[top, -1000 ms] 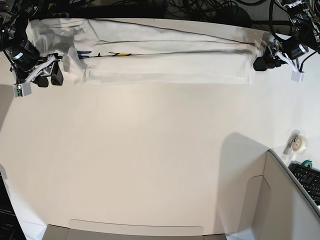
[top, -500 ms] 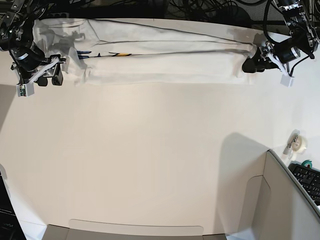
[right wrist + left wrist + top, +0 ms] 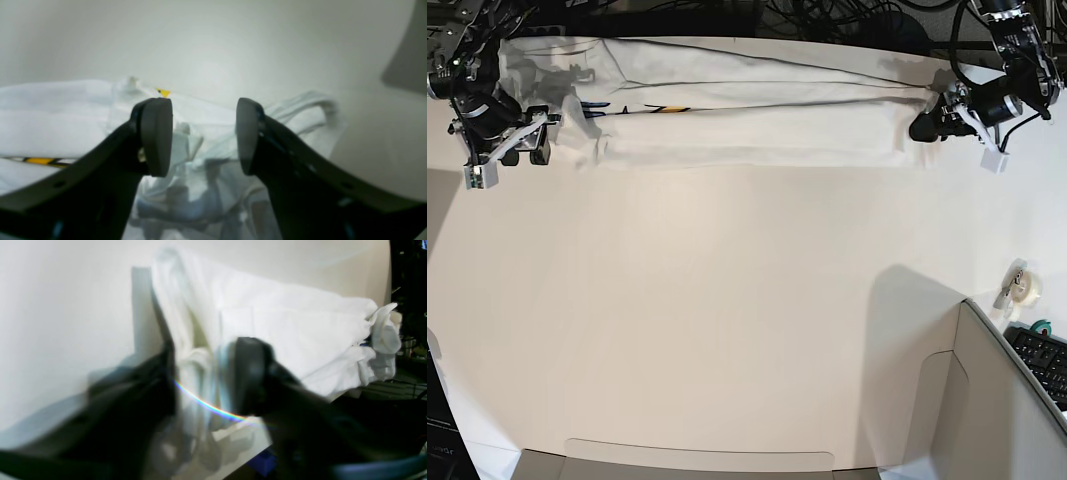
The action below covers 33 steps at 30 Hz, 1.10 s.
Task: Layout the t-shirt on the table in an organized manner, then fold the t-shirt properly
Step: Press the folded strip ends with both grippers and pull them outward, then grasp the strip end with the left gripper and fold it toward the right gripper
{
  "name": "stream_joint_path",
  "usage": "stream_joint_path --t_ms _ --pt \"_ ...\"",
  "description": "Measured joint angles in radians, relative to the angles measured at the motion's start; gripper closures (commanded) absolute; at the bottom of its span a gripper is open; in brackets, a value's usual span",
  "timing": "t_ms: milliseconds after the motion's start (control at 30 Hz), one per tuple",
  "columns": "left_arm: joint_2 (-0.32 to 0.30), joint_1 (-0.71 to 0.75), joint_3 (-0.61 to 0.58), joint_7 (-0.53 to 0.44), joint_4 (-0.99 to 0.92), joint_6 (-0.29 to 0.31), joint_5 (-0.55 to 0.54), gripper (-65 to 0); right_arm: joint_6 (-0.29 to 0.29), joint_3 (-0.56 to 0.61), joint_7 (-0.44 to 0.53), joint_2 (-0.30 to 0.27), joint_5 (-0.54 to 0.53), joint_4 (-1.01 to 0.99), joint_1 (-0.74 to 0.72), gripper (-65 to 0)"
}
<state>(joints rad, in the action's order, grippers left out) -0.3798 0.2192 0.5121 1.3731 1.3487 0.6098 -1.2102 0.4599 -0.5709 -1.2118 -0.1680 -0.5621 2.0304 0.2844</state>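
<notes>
Step in hand: the shirt (image 3: 747, 115) is already folded lengthwise into a long narrow band; judging by both arms at its ends, the crosswise fold is being set up.
Shirt place: it lies along the 12 o'clock edge of the counter (image 3: 727, 320) in the base view, running from 10 to 2 o'clock, with a sliver of blue and yellow print showing near its 10 o'clock end.
Left tool (image 3: 203, 380): at the 2 o'clock end, fingers on either side of the bunched hem; the wrist view is blurred, so I cannot tell whether they have clamped the cloth or only straddle it.
Right tool (image 3: 204, 136): at the 10 o'clock end, fingers apart with nothing between them, poised above the crumpled sleeve and collar cloth.
Next move: it likely calls for a firm pinch through all layers at the 2 o'clock end only, so that end folds inward without the layers sliding apart.
Containers: an open grey-white box (image 3: 987, 400) sits at 5 o'clock; its inside is mostly out of frame, and nothing shows in the part visible.
</notes>
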Motion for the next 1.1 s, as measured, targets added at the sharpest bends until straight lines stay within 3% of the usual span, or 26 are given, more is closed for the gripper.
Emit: stream_joint_path --t_ms 67,300,467,567,700,933,1100 --pt "-0.001 0.0 -0.016 0.01 0.0 -0.004 0.014 0.0 0.0 0.0 0.0 0.019 0.048 0.0 -0.006 -30.7" --pt "0.022 0.014 -0.045 0.034 0.209 -0.005 0.044 0.0 0.0 0.0 0.002 0.04 0.182 -0.007 -0.035 -30.7" --pt "0.049 0.054 -0.059 0.036 0.434 -0.002 -0.043 0.0 -0.003 -0.002 0.005 0.042 0.307 -0.008 -0.047 -30.7" --pt "0.036 0.063 -0.142 0.037 0.505 -0.004 -0.082 0.0 -0.003 -0.002 0.001 0.042 0.396 -0.008 -0.046 -30.7" --pt "0.071 0.066 -0.259 0.038 0.518 -0.007 -0.093 0.0 -0.003 -0.006 0.003 0.041 0.504 -0.008 -0.047 -30.7" --pt "0.154 0.051 -0.409 0.039 0.517 -0.01 -0.084 0.0 0.0 -0.174 0.004 0.033 0.525 -0.008 -0.046 -30.7" --pt "0.193 -0.012 -0.485 0.036 0.517 -0.011 -0.085 0.0 0.001 -0.25 0.005 -0.004 0.523 -0.008 -0.038 -30.7"
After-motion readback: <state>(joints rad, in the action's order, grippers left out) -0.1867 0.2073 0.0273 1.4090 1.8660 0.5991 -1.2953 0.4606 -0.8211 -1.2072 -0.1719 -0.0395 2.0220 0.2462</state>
